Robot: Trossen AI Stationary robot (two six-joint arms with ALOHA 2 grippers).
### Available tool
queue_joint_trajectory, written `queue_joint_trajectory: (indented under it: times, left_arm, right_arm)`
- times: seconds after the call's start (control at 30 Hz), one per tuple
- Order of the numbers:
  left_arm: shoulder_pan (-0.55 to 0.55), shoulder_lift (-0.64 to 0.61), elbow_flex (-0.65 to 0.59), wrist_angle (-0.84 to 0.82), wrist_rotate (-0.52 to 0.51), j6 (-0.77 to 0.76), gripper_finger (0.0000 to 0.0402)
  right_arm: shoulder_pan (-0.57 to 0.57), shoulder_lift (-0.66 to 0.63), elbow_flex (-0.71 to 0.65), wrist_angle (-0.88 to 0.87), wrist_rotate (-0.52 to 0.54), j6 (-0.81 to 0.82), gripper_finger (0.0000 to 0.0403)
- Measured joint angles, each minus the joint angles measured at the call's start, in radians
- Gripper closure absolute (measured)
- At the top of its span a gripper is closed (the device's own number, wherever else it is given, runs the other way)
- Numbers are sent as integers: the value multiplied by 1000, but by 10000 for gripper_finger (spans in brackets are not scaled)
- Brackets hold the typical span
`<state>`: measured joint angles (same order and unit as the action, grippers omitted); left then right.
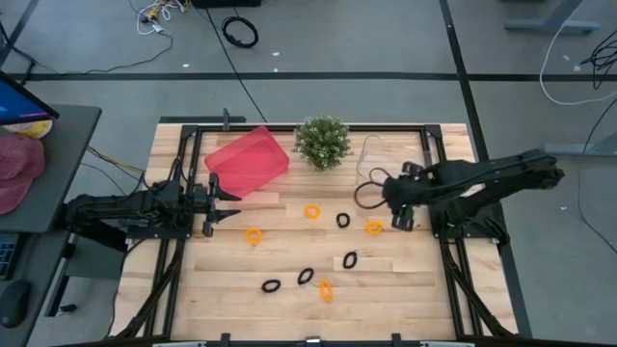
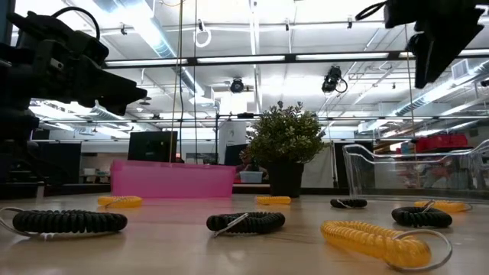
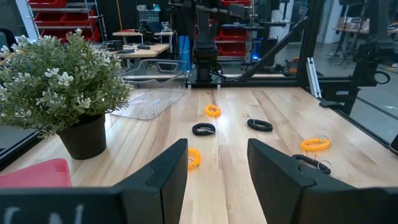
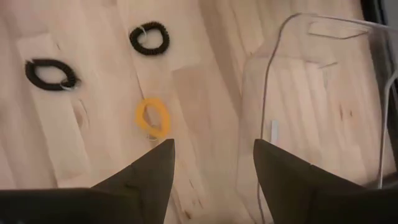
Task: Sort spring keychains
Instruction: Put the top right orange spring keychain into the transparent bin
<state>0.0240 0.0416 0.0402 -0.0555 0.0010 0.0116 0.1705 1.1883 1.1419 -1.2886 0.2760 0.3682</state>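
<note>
Keychains lie scattered over the middle of the wooden desk, eight in all, none of them in a bin. From above, the orange ones sit at the centre, left of centre, to the right and near the front edge. The black ones lie between them: one just right of the centre orange, one further forward, and two toward the front.

A red bin sits at the far left of the desk, tilted at an angle, and a clear bin sits at the far right. The green plant stands between them at the far edge.

The left gripper hangs above the desk just in front of the red bin, its fingers spread apart and holding nothing. The right gripper hovers near the front edge of the clear bin, close to the right-hand orange keychain; its fingers are likewise parted and empty. In the right wrist view that orange loop lies on the wood beside the clear bin's wall, with two black loops beyond it.
</note>
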Motion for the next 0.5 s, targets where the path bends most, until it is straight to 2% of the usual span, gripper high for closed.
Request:
queue_joint_trajectory:
  times: [0.27,0.5]
  left_arm:
    - [0,0,0,0,0,0,230]
    - [0,0,0,0,0,0,230]
  right_arm:
    - [0,127,0,100,-8,-29,180]
    - [0,178,-1,231,-41,-6,180]
